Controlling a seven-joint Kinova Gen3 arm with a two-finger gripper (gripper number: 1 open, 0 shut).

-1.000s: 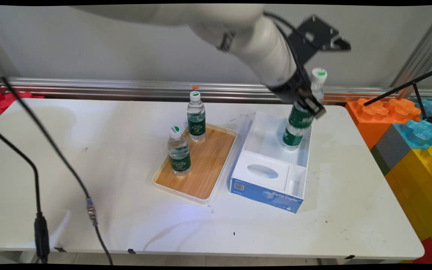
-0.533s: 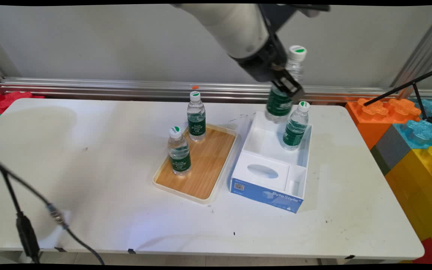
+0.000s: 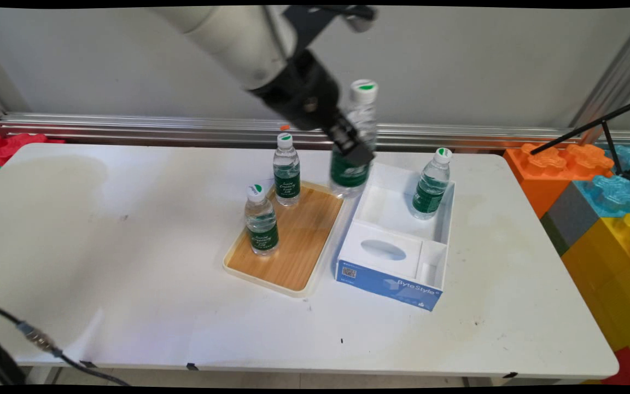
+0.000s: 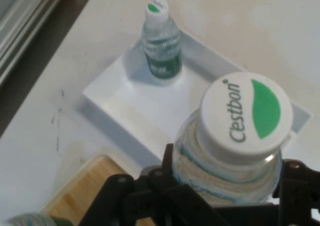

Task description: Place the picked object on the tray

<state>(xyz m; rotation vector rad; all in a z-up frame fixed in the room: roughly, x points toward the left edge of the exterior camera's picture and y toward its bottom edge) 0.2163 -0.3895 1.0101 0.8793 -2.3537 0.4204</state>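
My gripper (image 3: 348,143) is shut on a water bottle (image 3: 354,139) with a green label and white cap, held in the air over the gap between the wooden tray (image 3: 304,241) and the white box (image 3: 441,241). In the hand view the held bottle's cap (image 4: 246,112) fills the lower right, between the black linkage. Two bottles stand on the tray, one at its far corner (image 3: 286,171) and one at its left edge (image 3: 261,220). Another bottle (image 3: 431,184) (image 4: 161,42) stands in the box's far right corner.
The white box has a blue front lettered ByteStyle (image 3: 389,287) and a smaller front compartment with an oval hole (image 3: 383,250). Coloured big blocks (image 3: 594,186) stack at the table's right end. A metal rail (image 3: 129,128) runs along the back wall.
The gripper has lifted one bottle out of the white box and carried it up and to the left, toward the tray. The bottle left in the box is now uncovered.
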